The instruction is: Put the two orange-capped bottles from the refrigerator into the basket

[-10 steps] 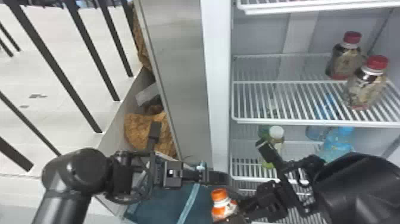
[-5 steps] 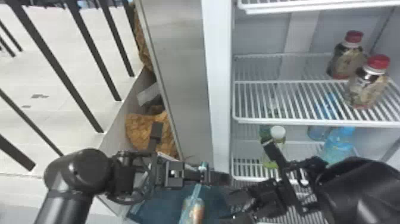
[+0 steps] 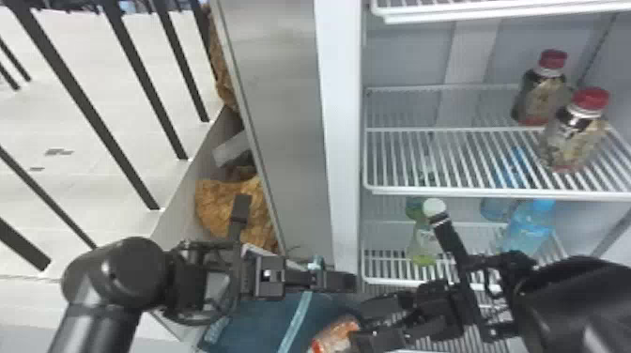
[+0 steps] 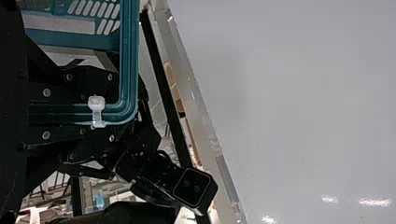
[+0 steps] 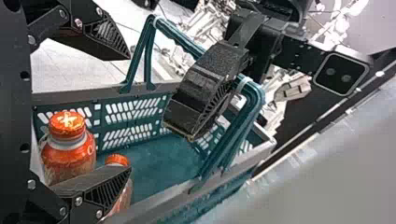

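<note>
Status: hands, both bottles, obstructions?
Left hand shut on handle of teal plastic basket. Right hand open at basket. Both orange-capped bottles inside; right finger partly hides one.

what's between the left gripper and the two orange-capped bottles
Nothing stands there: the right wrist view shows bare basket floor and slotted wall between them.

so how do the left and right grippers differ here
The left gripper is shut on the basket handle, while the right gripper is spread open, gripping nothing. The left has teal handle between its fingers; the right has one finger partly hiding an orange-capped bottle. Both have black fingers.
</note>
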Robot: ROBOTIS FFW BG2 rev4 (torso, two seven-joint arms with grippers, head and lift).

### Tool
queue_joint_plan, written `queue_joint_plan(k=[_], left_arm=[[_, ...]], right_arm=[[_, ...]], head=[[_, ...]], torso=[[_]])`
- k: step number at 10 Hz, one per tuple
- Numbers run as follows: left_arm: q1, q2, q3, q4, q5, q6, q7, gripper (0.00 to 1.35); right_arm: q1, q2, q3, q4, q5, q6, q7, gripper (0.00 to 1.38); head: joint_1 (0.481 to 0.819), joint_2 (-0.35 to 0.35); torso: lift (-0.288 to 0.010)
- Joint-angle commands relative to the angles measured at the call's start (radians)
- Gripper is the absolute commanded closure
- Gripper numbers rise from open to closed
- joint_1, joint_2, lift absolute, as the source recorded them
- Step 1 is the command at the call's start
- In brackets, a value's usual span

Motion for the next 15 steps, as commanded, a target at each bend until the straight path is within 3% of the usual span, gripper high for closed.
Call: queue_joint_plan(k=[1, 4, 7, 9, 12, 14, 15], left_arm=[[0.007, 0.000, 0.007, 0.000, 0.000, 0.000, -0.001, 1.21], [0.016, -0.001, 0.019, 0.000, 0.002, -0.007, -0.001, 1.21], [0.029, -0.005, 0.029, 0.000, 0.002, -0.010, -0.001, 1.21], [0.034, -0.006, 0.033, 0.000, 0.006, -0.012, -0.001, 1.21], [0.039, -0.006, 0.035, 0.000, 0.004, -0.027, -0.001, 1.21], [0.041, -0.006, 0.039, 0.000, 0.006, -0.029, -0.001, 1.21], [0.041, -0.006, 0.037, 0.000, 0.006, -0.029, -0.001, 1.21]], right_arm=[[0.040, 0.003, -0.057, -0.069, 0.027, 0.002, 0.002, 0.24], [0.146, 0.014, -0.187, -0.260, 0.059, 0.019, -0.033, 0.24], [0.220, 0.037, -0.306, -0.278, -0.037, -0.133, -0.156, 0.24], [0.288, 0.060, -0.396, -0.317, -0.144, -0.302, -0.283, 0.24], [0.458, 0.074, -0.436, -0.516, -0.234, -0.472, -0.484, 0.24], [0.595, 0.118, -0.498, -0.616, -0.238, -0.595, -0.647, 0.24], [0.620, 0.123, -0.500, -0.616, -0.220, -0.622, -0.679, 0.24]], head=[[0.695, 0.123], [0.695, 0.090], [0.695, 0.051], [0.695, 0.009], [0.695, -0.036], [0.695, -0.064], [0.695, -0.097]], torso=[[-0.040], [-0.040], [-0.040], [-0.040], [-0.040], [-0.040], [-0.040]])
